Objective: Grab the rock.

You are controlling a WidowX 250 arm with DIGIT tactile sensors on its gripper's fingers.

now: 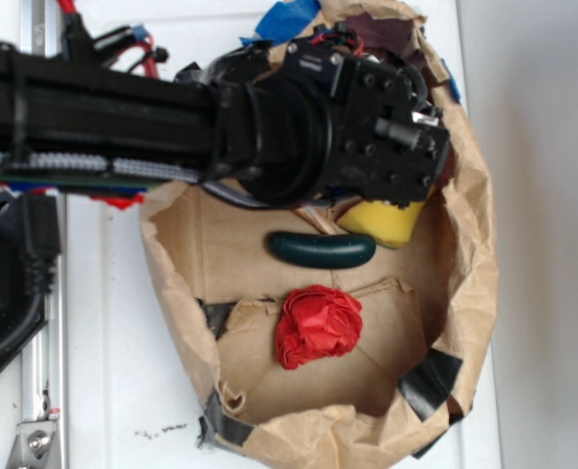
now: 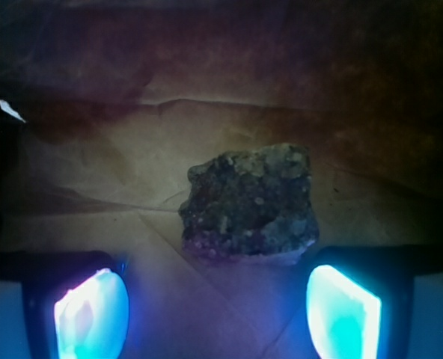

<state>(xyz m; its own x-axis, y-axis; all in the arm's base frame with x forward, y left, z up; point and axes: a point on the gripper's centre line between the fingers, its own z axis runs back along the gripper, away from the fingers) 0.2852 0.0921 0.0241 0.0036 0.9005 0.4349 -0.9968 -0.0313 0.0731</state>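
The rock (image 2: 249, 203), a dark mottled, crumbly lump, lies on brown paper in the middle of the wrist view. My gripper (image 2: 218, 310) is open, its two glowing blue pads (image 2: 93, 314) at the bottom left and right. The rock sits just ahead of the gap, nearer the right pad, touching neither. In the exterior view the black gripper head (image 1: 367, 127) hangs over the back of the paper bag and hides the rock.
The torn brown paper bag (image 1: 177, 322) walls in the work area. Inside it lie a dark green cucumber-like piece (image 1: 320, 250), a yellow sponge (image 1: 387, 223) and a crumpled red lump (image 1: 316, 325). The black arm (image 1: 94, 103) reaches in from the left.
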